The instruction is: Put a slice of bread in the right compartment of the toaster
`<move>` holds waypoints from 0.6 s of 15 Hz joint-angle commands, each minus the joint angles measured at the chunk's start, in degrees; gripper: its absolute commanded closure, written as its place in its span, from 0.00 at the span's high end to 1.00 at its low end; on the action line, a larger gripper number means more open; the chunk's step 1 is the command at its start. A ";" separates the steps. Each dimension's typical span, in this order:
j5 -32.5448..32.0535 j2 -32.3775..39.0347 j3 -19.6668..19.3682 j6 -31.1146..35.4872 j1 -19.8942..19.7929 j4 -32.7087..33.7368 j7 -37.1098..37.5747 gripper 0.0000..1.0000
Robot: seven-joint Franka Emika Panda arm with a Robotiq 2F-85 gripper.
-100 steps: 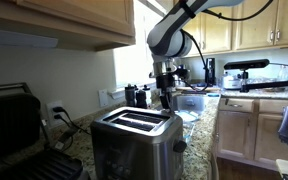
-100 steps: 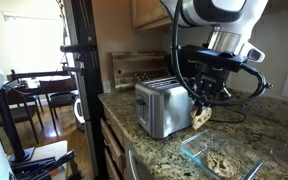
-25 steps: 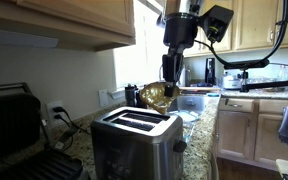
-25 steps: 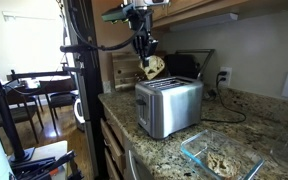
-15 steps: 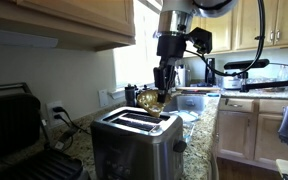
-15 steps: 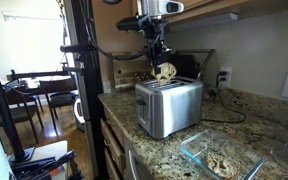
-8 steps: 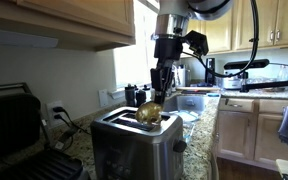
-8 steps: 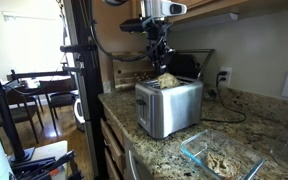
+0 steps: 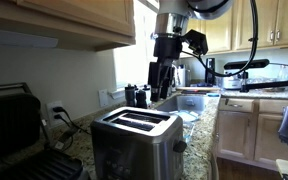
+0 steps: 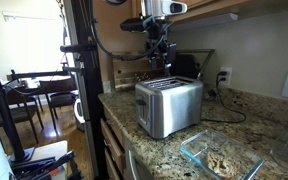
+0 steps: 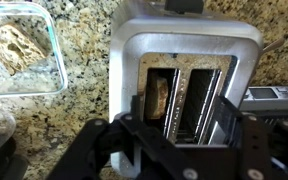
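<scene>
The steel toaster point(image 9: 134, 140) point(image 10: 169, 105) stands on the granite counter. In the wrist view I look straight down on the toaster's steel top point(image 11: 184, 45). The golden-brown slice of bread point(image 11: 161, 95) sits down inside the slot on the left of that picture. The other slot is dark and empty. The bread is hidden in both exterior views. My gripper point(image 9: 162, 88) point(image 10: 164, 66) point(image 11: 181, 114) hangs just above the toaster. It is open, its fingers point(image 11: 137, 110) spread over the slots with nothing between them.
A glass dish point(image 10: 219, 158) point(image 11: 50, 66) with more bread lies on the counter beside the toaster. A large black contact grill point(image 9: 14, 130) stands close by. Wall cabinets point(image 9: 64, 25) hang overhead. A cord point(image 10: 224, 115) runs behind the toaster.
A second ago the gripper held the bread just above the toaster. It has since opened, and the slice has dropped into a slot and out of the exterior views.
</scene>
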 commanded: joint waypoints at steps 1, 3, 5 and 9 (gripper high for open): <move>0.27 -3.06 -0.15 0.71 0.62 -1.00 -0.30 1.00; 0.45 -3.96 -0.07 0.84 0.87 -1.14 -0.48 1.00; 0.53 -4.95 0.03 1.05 1.09 -1.35 -0.50 1.00; -0.06 -3.32 0.06 -0.08 1.06 0.39 -0.04 1.00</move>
